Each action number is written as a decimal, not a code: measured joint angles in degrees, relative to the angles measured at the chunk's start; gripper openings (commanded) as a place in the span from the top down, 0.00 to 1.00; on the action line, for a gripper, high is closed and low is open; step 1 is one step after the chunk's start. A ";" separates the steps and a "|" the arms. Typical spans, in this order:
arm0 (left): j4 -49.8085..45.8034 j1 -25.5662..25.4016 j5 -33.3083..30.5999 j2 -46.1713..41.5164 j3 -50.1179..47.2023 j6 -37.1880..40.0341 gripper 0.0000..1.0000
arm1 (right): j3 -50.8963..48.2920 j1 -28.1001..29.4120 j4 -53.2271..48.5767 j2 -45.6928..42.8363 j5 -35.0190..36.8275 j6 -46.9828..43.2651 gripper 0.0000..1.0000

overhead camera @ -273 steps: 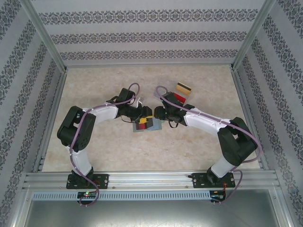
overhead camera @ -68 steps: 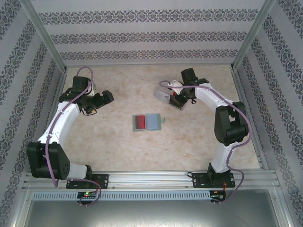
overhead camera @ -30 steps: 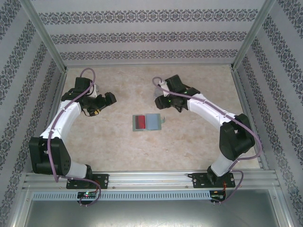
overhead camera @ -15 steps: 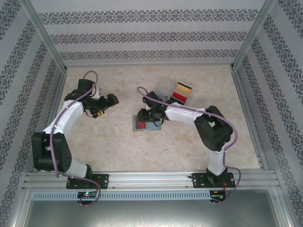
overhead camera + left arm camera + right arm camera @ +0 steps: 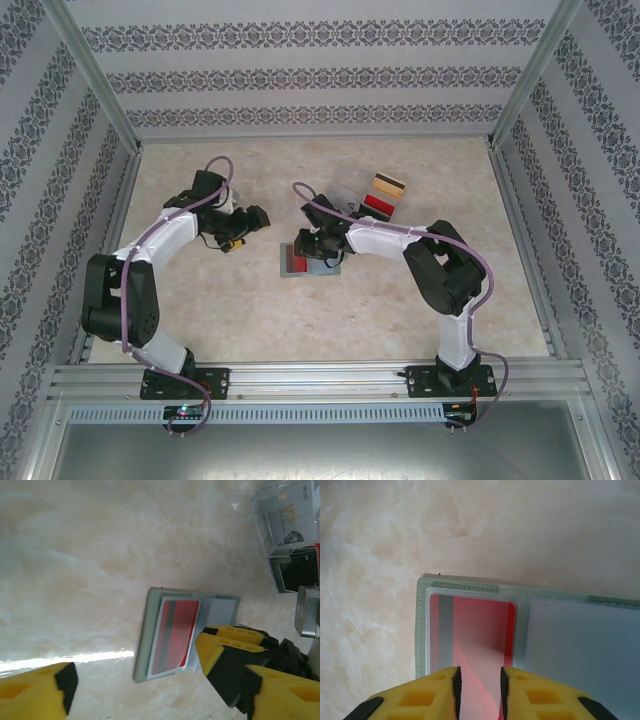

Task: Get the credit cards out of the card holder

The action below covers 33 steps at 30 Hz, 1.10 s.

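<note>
The card holder (image 5: 326, 267) lies open and flat on the table, grey-green with bluish pockets (image 5: 422, 630) (image 5: 142, 642). A red credit card (image 5: 480, 625) (image 5: 175, 630) sits inside its left clear pocket. My right gripper (image 5: 313, 246) (image 5: 478, 685) hovers right over that pocket. Its jaws are narrowed to a small gap, with the card's surface showing between them and nothing pinched. My left gripper (image 5: 250, 223) (image 5: 160, 680) stands wide open to the left of the holder, holding nothing. A tan card with a dark stripe (image 5: 388, 186) and another red card (image 5: 377, 204) lie on the table at the back right.
A clear plastic tray (image 5: 345, 200) (image 5: 285, 515) stands just behind the holder, next to the loose cards. Metal frame posts and patterned walls bound the tabletop (image 5: 250, 320).
My right arm swung from the back right down over the card holder, and its jaws narrowed. My left arm moved right towards the holder, its jaws closing slightly.
</note>
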 measured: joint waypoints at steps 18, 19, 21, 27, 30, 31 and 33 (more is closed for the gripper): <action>6.10 -9.62 2.71 12.22 2.34 -3.93 0.73 | 0.00 -1.05 0.15 2.14 -0.87 1.73 0.82; 6.29 -9.81 2.71 12.79 2.38 -3.98 0.75 | 0.00 -1.14 0.17 2.14 -1.01 1.75 0.83; 6.58 -10.03 2.67 13.84 2.43 -4.09 0.78 | -0.02 -1.31 0.17 2.14 -1.31 1.77 0.84; 6.73 -10.03 1.38 15.50 2.43 -4.07 0.84 | -0.37 -1.53 1.03 2.27 -1.79 1.99 0.86; 6.73 -10.03 0.70 15.87 2.43 -3.91 0.86 | -0.74 -1.57 1.62 2.27 -2.03 2.29 0.86; 6.75 -10.03 0.48 16.11 2.43 -3.89 0.87 | -0.79 -1.79 1.75 2.27 -2.23 2.45 0.86; 6.78 -10.03 0.07 16.57 2.36 -3.87 0.87 | -0.79 -1.90 1.90 2.27 -2.67 2.80 0.86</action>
